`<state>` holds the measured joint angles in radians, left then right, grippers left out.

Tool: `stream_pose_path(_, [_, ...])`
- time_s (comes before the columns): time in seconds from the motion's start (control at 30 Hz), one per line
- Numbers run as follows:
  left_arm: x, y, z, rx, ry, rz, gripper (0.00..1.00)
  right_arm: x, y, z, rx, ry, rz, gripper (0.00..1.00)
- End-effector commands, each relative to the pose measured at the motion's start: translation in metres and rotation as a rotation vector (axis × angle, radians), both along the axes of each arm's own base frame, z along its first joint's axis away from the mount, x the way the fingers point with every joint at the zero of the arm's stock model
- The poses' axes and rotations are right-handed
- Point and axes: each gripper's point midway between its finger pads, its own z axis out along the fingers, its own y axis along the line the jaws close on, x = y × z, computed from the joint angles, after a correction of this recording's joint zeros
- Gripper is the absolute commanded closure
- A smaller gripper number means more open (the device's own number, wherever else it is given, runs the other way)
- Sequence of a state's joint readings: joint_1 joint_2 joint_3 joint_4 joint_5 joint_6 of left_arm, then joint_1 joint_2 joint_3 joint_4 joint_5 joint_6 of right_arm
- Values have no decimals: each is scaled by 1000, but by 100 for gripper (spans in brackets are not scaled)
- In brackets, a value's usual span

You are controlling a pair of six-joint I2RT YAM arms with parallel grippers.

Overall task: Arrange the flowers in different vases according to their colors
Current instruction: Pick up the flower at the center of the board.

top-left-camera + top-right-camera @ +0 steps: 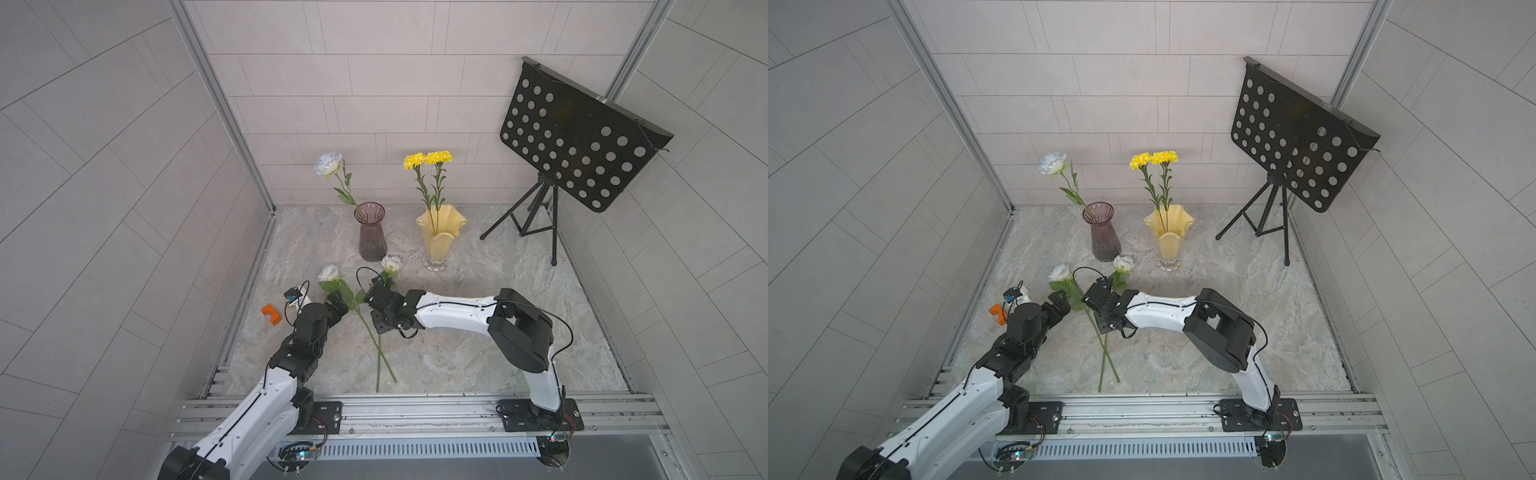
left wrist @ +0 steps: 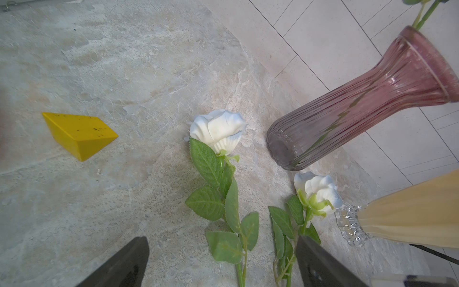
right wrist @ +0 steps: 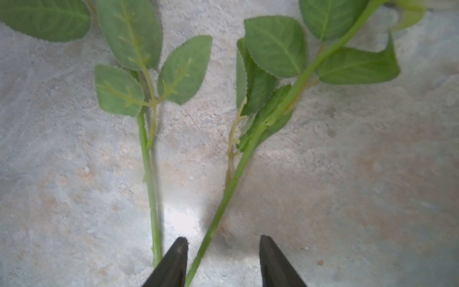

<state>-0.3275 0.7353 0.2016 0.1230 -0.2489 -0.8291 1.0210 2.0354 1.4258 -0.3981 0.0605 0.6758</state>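
One white rose (image 1: pixel 328 163) stands in the purple ribbed vase (image 1: pixel 371 232). Two yellow blooms (image 1: pixel 428 159) stand in the pale yellow vase (image 1: pixel 440 237). In front of the vases, two more white roses (image 1: pixel 329 273) (image 1: pixel 391 263) lie flat on the table with their stems crossing. My left gripper (image 2: pixel 223 258) hangs wide open near the head of the left-hand rose, touching neither rose. My right gripper (image 3: pixel 223 244) is open too. The stem (image 3: pixel 231 188) of the right-hand rose runs between its fingers, close to one fingertip (image 3: pixel 177 248). The other stem (image 3: pixel 149 184) lies just outside.
A yellow wedge block (image 2: pixel 79 134) and an orange block (image 1: pixel 271 314) lie left of the roses near the table's left edge. A black perforated music stand (image 1: pixel 577 137) on a tripod (image 1: pixel 536 224) fills the back right corner. Walls close off three sides.
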Motion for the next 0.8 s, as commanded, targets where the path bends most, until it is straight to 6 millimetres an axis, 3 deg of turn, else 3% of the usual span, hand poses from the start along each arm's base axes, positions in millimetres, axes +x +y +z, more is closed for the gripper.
stream_pose_path(0.0, [3,-1,6,8,-18,-11,0,-1,-5,-12,-52,14,-15,52])
stream_pose_path(0.27, [7,-6,5,-4,-15,-31,0,-2,-8,-25,-85,33,-16,62])
stream_pose_path(0.53, [18,-32,-7,-19,68,-148,0,2,-36,-25,-119,38,-55,80])
stream_pose_path(0.77, [19,-44,-18,-28,111,-210,0,2,-38,-33,-121,55,-63,81])
